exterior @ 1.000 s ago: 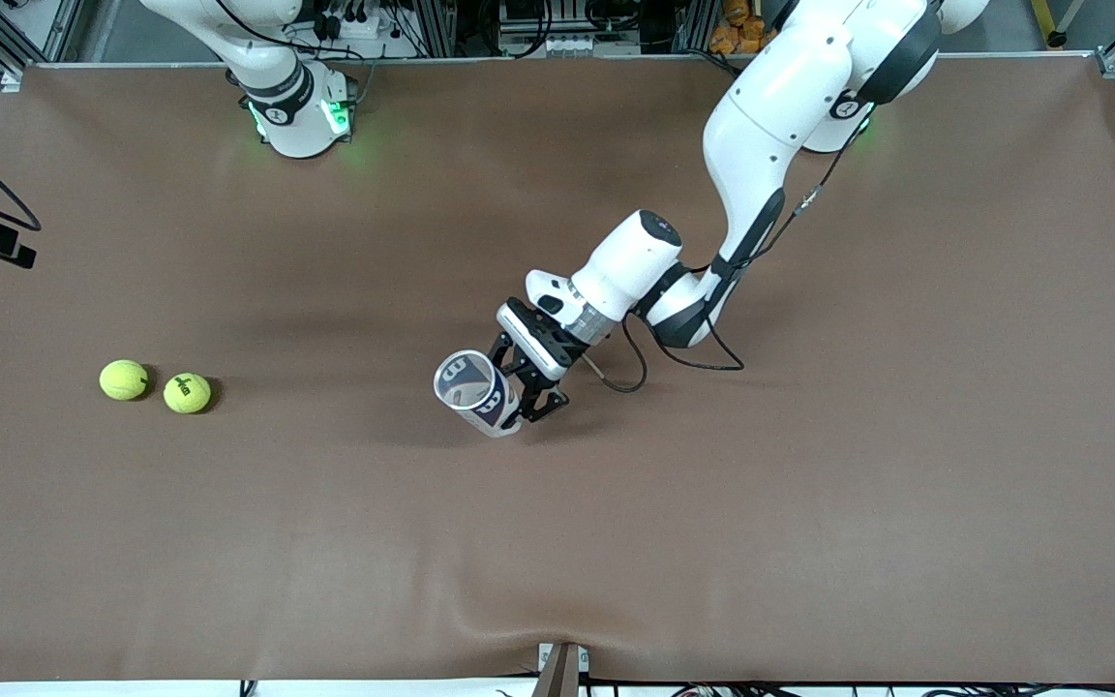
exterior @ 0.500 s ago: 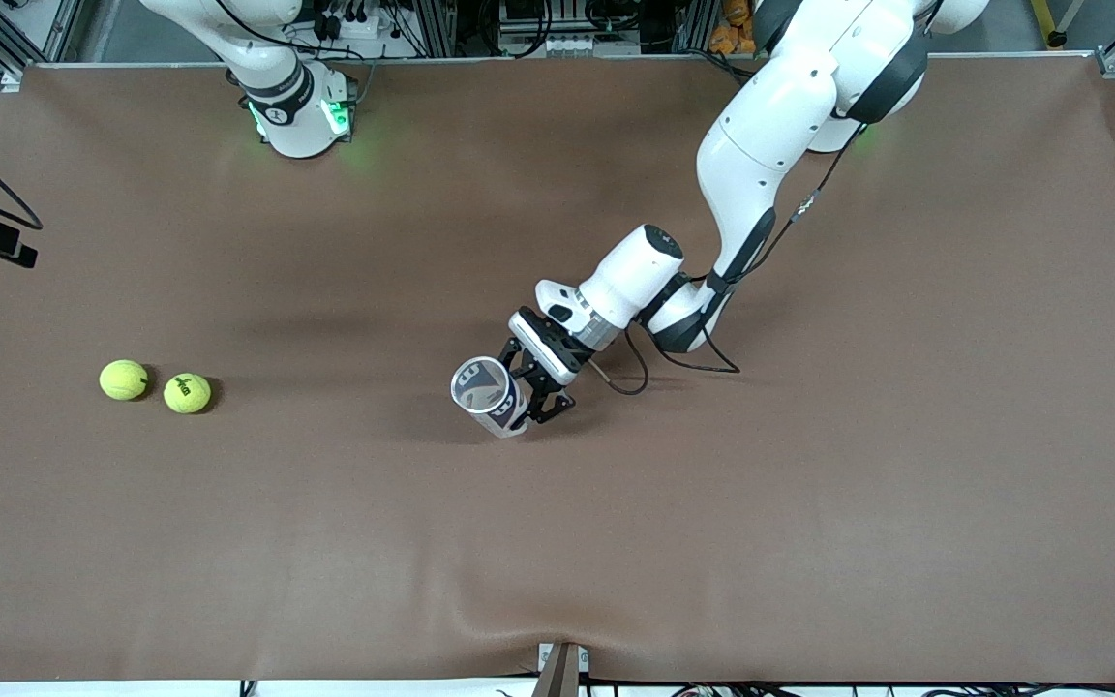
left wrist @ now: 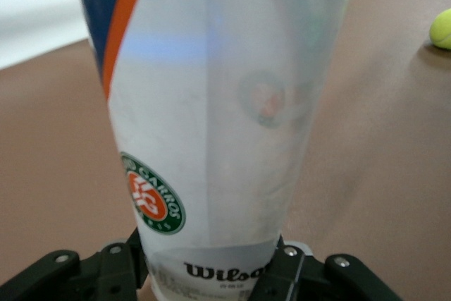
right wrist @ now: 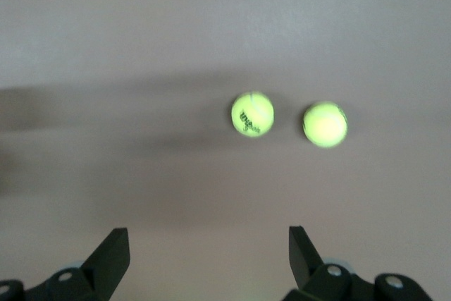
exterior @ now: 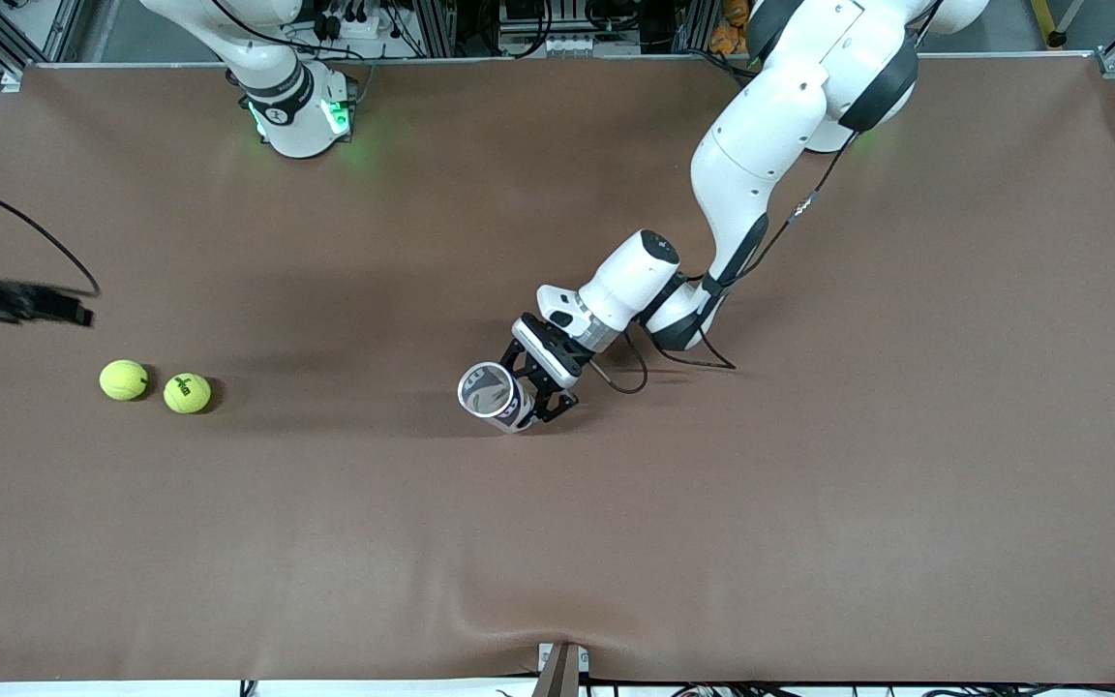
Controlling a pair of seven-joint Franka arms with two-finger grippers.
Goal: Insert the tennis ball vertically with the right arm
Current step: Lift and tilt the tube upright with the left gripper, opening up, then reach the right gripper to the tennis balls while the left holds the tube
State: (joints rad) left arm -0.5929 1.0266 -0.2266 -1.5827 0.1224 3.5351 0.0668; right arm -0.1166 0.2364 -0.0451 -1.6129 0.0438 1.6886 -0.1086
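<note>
Two tennis balls, one plain [exterior: 124, 379] and one showing black print [exterior: 187, 393], lie side by side on my brown desk [exterior: 809, 484] toward the right arm's end. My right hand [right wrist: 209, 255] hangs above them, its fingers [right wrist: 113, 255] spread wide with nothing between them. Mid-desk, my left hand [exterior: 536, 397] pinches the base of a clear Wilson ball can [exterior: 492, 396], which stands nearly upright with its open mouth upward.
</note>
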